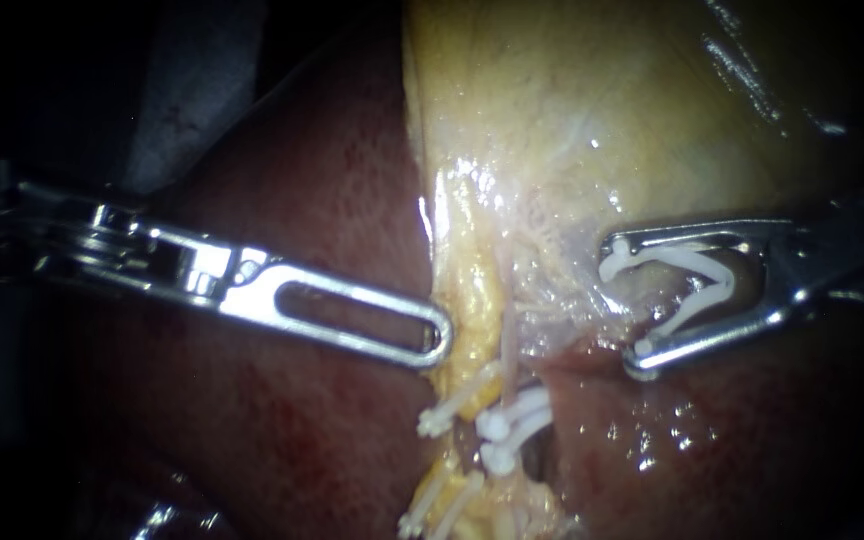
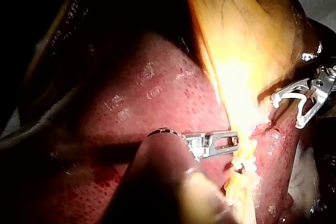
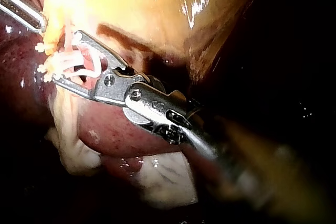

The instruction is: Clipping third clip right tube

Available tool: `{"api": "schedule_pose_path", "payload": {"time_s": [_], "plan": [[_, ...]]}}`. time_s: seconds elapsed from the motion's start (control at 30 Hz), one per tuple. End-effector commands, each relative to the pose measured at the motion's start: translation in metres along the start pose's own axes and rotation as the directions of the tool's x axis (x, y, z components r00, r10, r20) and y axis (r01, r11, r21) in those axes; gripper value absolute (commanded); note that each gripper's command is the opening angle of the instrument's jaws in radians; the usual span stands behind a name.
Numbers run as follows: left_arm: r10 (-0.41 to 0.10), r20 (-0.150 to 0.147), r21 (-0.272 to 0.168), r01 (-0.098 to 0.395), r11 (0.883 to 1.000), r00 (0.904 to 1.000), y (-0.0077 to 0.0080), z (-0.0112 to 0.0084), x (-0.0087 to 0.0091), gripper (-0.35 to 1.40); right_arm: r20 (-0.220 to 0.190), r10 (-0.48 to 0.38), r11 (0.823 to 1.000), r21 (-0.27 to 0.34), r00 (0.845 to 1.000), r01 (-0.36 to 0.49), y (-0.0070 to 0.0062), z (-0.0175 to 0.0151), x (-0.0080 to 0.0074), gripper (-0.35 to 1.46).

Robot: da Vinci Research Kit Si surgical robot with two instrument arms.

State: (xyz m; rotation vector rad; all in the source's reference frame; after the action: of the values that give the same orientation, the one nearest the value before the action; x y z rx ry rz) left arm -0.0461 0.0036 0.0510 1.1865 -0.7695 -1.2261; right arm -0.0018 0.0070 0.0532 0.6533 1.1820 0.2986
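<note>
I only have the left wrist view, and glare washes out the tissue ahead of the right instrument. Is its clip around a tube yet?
Observer: Not by the endoscope view. The right instrument's pincer holds the white clip spread wide, and its tips stop short of the thin tube.
Operator: Are any clips already on near there?
Observer: Yes. The endoscope view shows two closed clips side by side, just below where the pincer is aimed.
</note>
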Motion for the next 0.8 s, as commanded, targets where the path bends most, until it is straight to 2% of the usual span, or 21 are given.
{"api": "schedule_pose_path", "payload": {"time_s": [0.03,0.2,0.53,0.73,0.8], "plan": [[0.0,0.0,0.0,0.0,1.0,1.0,0.0,0.0,0.0,-0.35,0.0,0.0,1.0,0.0,1.0,0.0,0.0,0.0,0.0,0.6],[0.0,0.0,0.0,0.0,1.0,1.0,0.0,0.0,0.0,-0.35,0.0,0.0,1.0,0.0,1.0,0.0,0.0,0.0,0.0,0.6],[0.0,-0.002,0.001,0.0,1.0,1.0,-0.0001,-0.0003,0.0001,-0.35,-0.012,0.165,0.986,0.007,0.986,-0.165,-0.0003,0.0002,0.0001,0.59],[0.0,-0.005,0.004,0.001,1.0,1.0,-0.0003,-0.0007,0.0,-0.35,-0.018,0.211,0.977,0.011,0.977,-0.211,-0.0006,0.0002,0.0002,0.58],[-0.001,-0.007,0.005,0.001,1.0,1.0,-0.0004,-0.0011,0.0001,-0.35,-0.009,0.234,0.972,0.015,0.972,-0.234,-0.0006,0.0001,0.0002,0.58]]}}
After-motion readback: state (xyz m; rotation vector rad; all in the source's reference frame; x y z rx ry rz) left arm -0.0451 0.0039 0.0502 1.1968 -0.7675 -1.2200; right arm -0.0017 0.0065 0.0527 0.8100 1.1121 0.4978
